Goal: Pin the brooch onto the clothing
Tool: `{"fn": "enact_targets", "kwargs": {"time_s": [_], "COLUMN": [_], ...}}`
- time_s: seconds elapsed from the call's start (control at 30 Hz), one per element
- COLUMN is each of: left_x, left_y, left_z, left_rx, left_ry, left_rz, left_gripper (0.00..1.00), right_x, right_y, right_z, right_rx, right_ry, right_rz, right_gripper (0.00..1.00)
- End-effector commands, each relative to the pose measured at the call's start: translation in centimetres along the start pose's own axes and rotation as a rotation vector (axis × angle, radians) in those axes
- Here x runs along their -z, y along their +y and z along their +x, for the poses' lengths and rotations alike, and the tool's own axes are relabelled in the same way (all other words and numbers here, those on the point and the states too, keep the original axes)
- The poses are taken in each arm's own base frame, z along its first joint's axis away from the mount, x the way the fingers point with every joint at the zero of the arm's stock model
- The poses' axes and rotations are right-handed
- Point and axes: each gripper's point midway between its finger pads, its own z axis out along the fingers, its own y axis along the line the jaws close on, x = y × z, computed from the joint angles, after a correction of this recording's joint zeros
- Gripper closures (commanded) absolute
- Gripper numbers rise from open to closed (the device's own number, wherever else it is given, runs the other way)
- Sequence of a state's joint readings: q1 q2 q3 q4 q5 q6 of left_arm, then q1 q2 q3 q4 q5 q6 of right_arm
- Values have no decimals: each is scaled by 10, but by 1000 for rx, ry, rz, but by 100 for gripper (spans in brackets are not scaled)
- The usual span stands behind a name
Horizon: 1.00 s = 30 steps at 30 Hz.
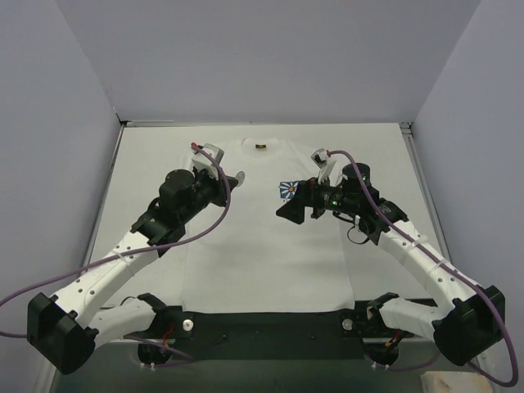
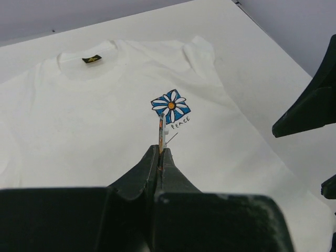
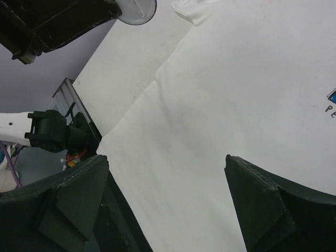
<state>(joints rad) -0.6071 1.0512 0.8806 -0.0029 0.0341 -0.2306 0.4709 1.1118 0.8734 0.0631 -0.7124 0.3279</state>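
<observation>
— Brooch (image 2: 160, 131), where is it?
— Pinched in the left claw (image 2: 160, 151), shut tight on it, standing on its edge above the shirt (image 2: 79, 121).
— Which way should it go?
— Down, I think; the blue daisy print (image 2: 170, 106) lies just past it.
— And the right claw (image 3: 165, 157)?
— Wide open, holding nothing, over the shirt beside the print. It could get in the way.

In the left wrist view the brooch (image 2: 159, 131) shows only edge-on, its lower part hidden between the pinching fingers of the left gripper (image 2: 160, 150). In the right wrist view the print (image 3: 331, 101) is cut off at 3 o'clock. In the top view the brooch is a pale round disc at the left gripper's fingertips.
</observation>
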Motion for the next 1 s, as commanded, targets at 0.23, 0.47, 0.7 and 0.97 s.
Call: {"fn": "enact_targets", "kwargs": {"time_s": [0.23, 0.47, 0.7, 0.97], "left_x": [-14, -27, -61, -100], "left_y": [19, 32, 58, 108], "left_z": [-5, 1, 27, 47], "left_rx": [-38, -59, -45, -127], "left_ry": [-29, 32, 210, 270], "left_rz": [-90, -156, -255, -446], "left_gripper": [100, 100, 100, 100], "right_x": [-2, -11, -12, -7], "right_y": [-36, -63, -89, -97], "right_z": [-14, -3, 7, 24], "right_rx": [-82, -159, -196, -216], "right_ry": [-24, 20, 41, 108], "right_rz": [133, 191, 283, 334], "right_gripper": [0, 0, 0, 0]}}
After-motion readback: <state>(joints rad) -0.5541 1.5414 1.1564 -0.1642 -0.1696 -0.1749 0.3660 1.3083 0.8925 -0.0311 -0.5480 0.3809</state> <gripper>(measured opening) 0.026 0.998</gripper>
